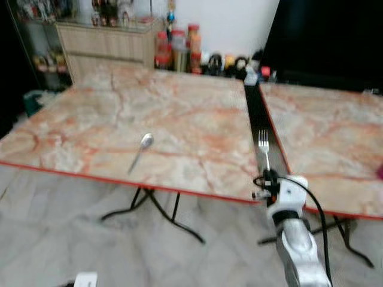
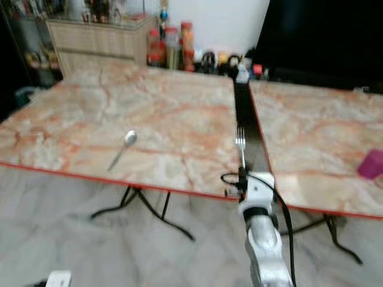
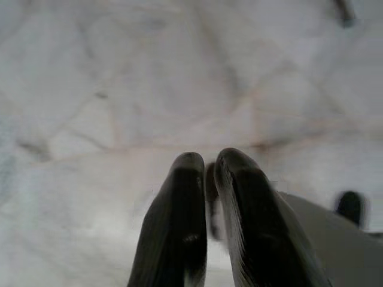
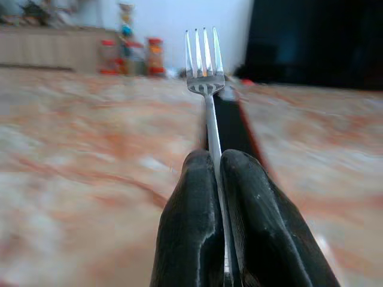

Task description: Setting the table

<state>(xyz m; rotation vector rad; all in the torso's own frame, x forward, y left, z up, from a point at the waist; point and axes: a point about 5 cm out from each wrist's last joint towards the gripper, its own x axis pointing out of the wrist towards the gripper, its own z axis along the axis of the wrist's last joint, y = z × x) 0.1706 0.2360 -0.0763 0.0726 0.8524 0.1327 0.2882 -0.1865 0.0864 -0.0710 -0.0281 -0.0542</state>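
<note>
My right gripper (image 1: 267,174) is shut on the handle of a silver fork (image 1: 263,145), whose tines point away from me over the front right corner of the left marble table (image 1: 179,113). In the right wrist view the fork (image 4: 205,72) stands straight out from between the black fingers (image 4: 191,221). A silver spoon (image 1: 141,150) lies on the same table, left of the fork and near the front edge. The left gripper (image 3: 209,179) hangs over the pale floor with its fingers pressed together and nothing between them.
A second marble table (image 1: 323,131) stands to the right, with a dark narrow gap between the two. A pink object (image 2: 372,163) sits on the right table. Bottles and jars (image 1: 179,51) line the far wall beside a wooden cabinet (image 1: 105,42). A small white part of my left arm shows above the floor.
</note>
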